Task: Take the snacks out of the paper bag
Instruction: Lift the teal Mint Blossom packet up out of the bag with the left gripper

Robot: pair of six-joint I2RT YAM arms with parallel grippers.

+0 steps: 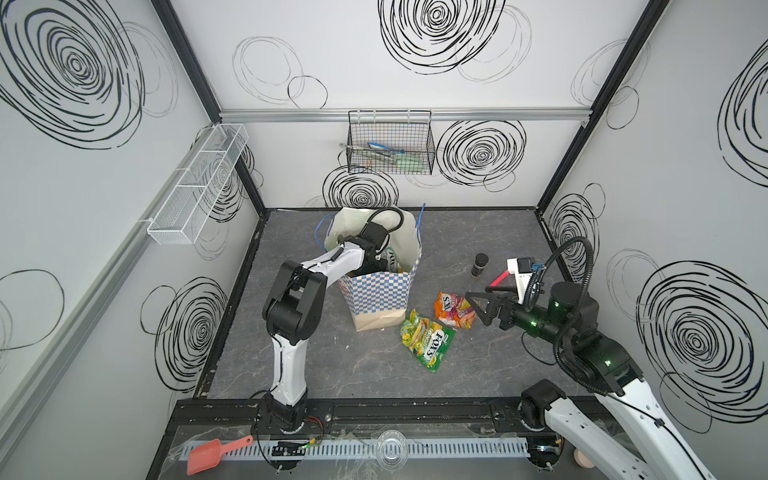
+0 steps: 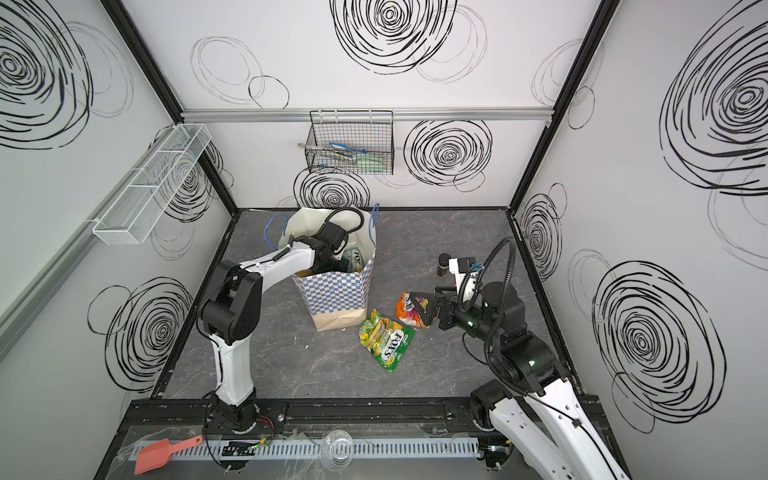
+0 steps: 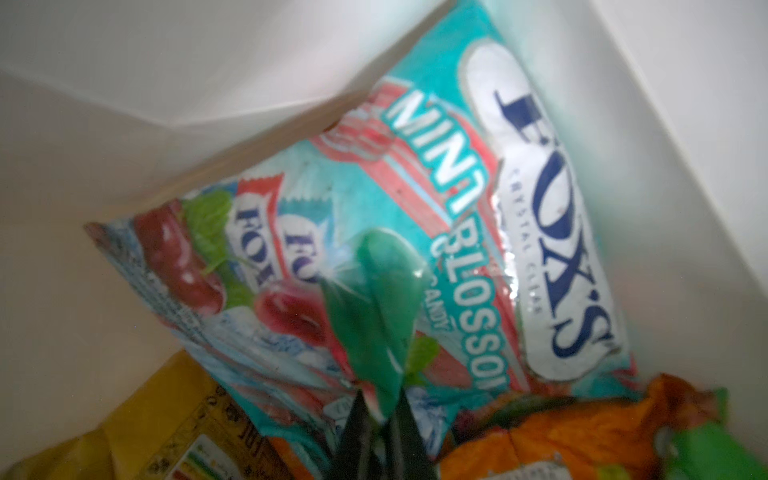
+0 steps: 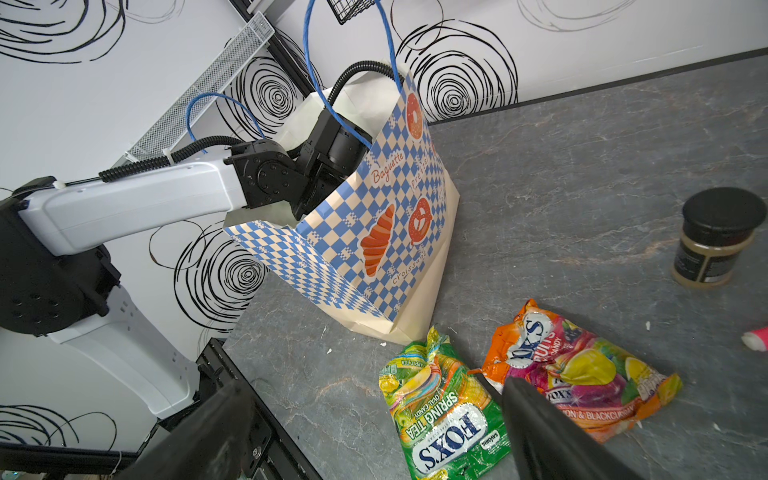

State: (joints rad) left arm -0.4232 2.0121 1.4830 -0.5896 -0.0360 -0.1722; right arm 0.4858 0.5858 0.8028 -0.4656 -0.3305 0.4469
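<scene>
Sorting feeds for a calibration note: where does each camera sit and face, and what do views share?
Top views: high in front, looking down on the tall checkered paper bag; both arms show.
Left wrist: inside the bag, facing a teal crinkly mint packet; left gripper shut on a green plastic flap.
Right wrist: low over the grey table, facing the bag; open right gripper shows.
Shared: right wrist and top views show the green crinkly packet.

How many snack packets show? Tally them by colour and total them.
Green: 1, the green packet outside the paper bag.
Orange: 2, the outer orange packet and the inner orange packet.
Teal: 1, the teal packet, inside.
Yellow: 1, the yellow packet, inside.
Total: 5, leaving out the green corner in the shut left gripper; whose packet, unclear.
</scene>
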